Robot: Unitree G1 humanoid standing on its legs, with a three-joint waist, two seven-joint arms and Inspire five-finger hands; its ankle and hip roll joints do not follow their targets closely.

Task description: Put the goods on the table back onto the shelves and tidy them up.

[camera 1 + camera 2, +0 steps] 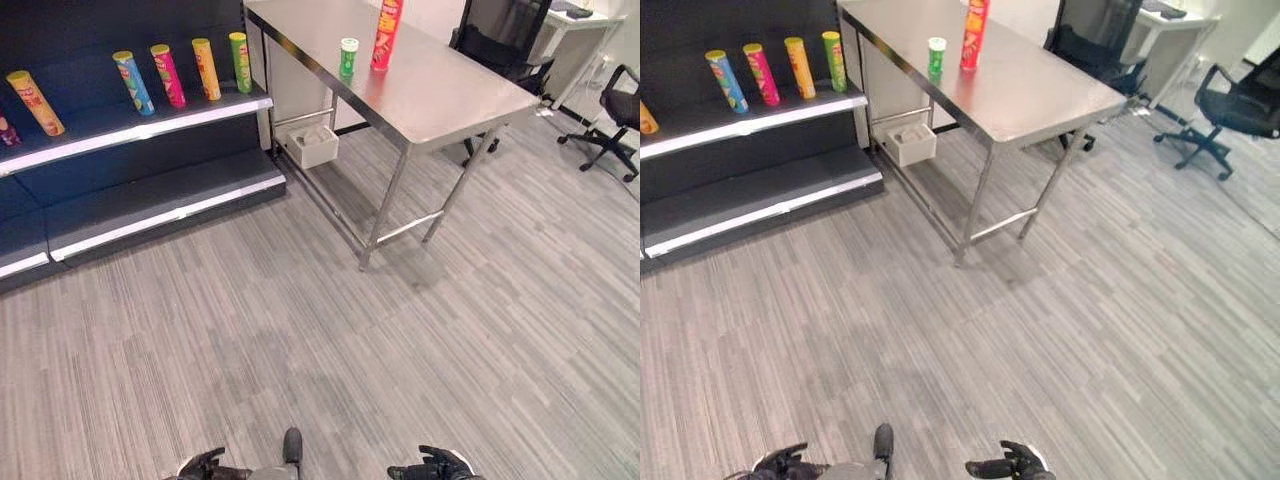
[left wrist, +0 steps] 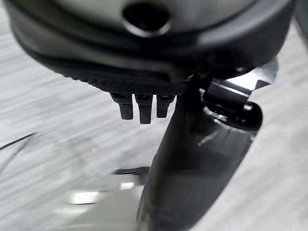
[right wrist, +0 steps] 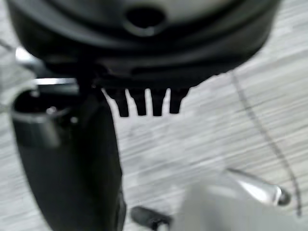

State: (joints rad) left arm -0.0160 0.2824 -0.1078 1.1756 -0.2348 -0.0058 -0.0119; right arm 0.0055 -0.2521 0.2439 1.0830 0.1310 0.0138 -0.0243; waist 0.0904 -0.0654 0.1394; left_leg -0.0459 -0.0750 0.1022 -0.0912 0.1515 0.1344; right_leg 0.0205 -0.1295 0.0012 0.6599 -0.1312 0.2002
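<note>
A steel table [image 1: 450,95] stood on grey plank floor [image 1: 330,330] beside dark shelves [image 1: 150,190]. It carried a tall red can [image 1: 386,35] and a short green can [image 1: 348,57]. Both hands, left hand [image 1: 203,466] and right hand [image 1: 432,466], hung low with relaxed fingers, holding nothing.

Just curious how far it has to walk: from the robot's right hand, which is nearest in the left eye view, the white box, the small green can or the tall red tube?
From the right hand:
1. White box, on the floor under the steel table.
2. Small green can, on the table.
3. Tall red tube, just beyond it.

Two canisters, a tall one [image 1: 386,35] and a short one [image 1: 348,57] to its left, stand together on the surface [image 1: 450,95]; left of it, six more [image 1: 166,75] line the upper shelf [image 1: 130,125]; a box [image 1: 312,144] sits beneath the surface; office chairs [image 1: 610,125] stand far right.
</note>
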